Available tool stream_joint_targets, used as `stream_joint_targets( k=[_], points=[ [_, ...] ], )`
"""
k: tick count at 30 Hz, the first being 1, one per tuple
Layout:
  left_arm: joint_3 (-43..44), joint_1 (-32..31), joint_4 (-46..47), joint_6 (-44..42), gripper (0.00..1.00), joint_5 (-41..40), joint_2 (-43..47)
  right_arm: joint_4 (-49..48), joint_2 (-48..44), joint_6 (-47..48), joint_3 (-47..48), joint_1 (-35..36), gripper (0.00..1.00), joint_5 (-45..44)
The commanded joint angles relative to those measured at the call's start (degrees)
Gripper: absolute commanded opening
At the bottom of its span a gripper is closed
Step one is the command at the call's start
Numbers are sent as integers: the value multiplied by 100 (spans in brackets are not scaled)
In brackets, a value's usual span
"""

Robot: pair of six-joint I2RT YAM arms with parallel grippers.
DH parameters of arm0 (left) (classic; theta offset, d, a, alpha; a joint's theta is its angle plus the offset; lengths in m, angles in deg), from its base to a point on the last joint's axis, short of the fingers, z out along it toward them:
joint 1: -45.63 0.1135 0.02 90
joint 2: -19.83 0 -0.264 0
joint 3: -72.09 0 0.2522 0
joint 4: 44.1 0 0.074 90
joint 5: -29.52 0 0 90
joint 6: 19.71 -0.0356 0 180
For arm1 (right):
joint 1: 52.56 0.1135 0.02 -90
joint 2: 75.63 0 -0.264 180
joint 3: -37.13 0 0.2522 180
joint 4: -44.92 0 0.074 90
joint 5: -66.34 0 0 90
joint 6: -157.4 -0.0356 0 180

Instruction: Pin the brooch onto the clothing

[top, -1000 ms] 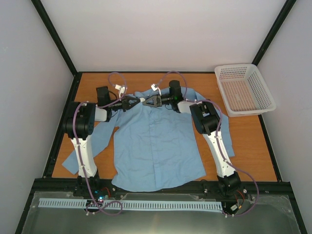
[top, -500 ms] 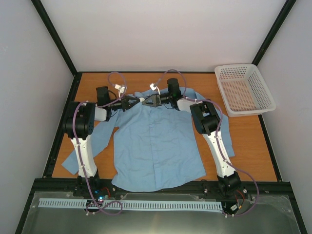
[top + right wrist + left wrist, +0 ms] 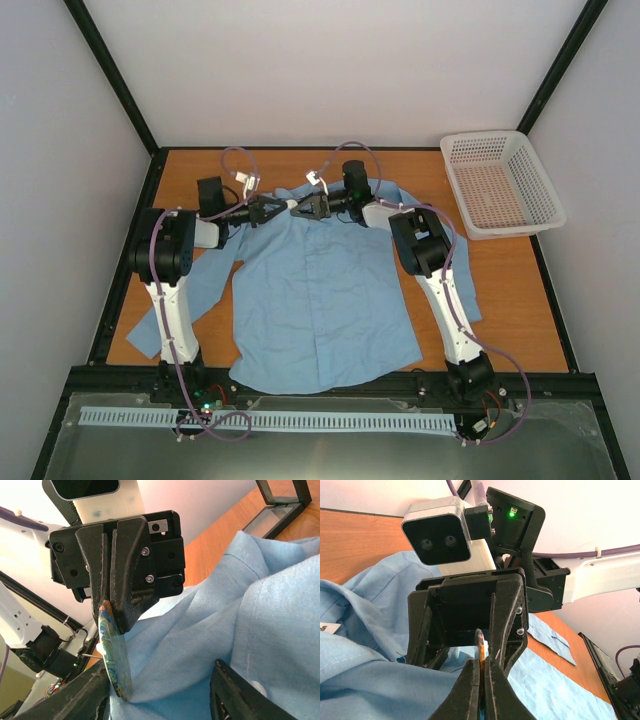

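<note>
**Brooch pinched at the shirt collar**

The wooden table (image 3: 510,290) carries the light blue shirt (image 3: 320,300) spread flat, its collar toward 12 o'clock. A white mesh basket (image 3: 482,136) sits at 2 o'clock. The right gripper (image 3: 303,207) stands spread, shirt cloth between its fingers. Facing it, the left gripper (image 3: 283,207) pinches the greenish brooch (image 3: 114,655) edge-on at the collar.

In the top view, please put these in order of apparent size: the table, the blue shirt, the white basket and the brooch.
1. table
2. blue shirt
3. white basket
4. brooch, smallest by far; in the top view it is too small to make out clearly.
</note>
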Motion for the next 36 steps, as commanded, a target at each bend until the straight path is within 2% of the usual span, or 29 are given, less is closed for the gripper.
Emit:
stream_joint_targets(
  k=[1, 8, 18, 36],
  points=[
    [128, 1, 322, 70, 1, 262, -39, -481, 134, -247, -25, 63, 51, 16],
    [126, 1, 66, -219, 1, 313, -6, -801, 238, -624, 47, 54, 45, -28],
    [149, 1, -289, -580, 1, 271, 98, -694, 288, -698, 190, 37, 49, -156],
    [-70, -116, -877, -1753, 1, 18, 592, -551, 514, -1144, 551, 36, 43, -306]
  ],
)
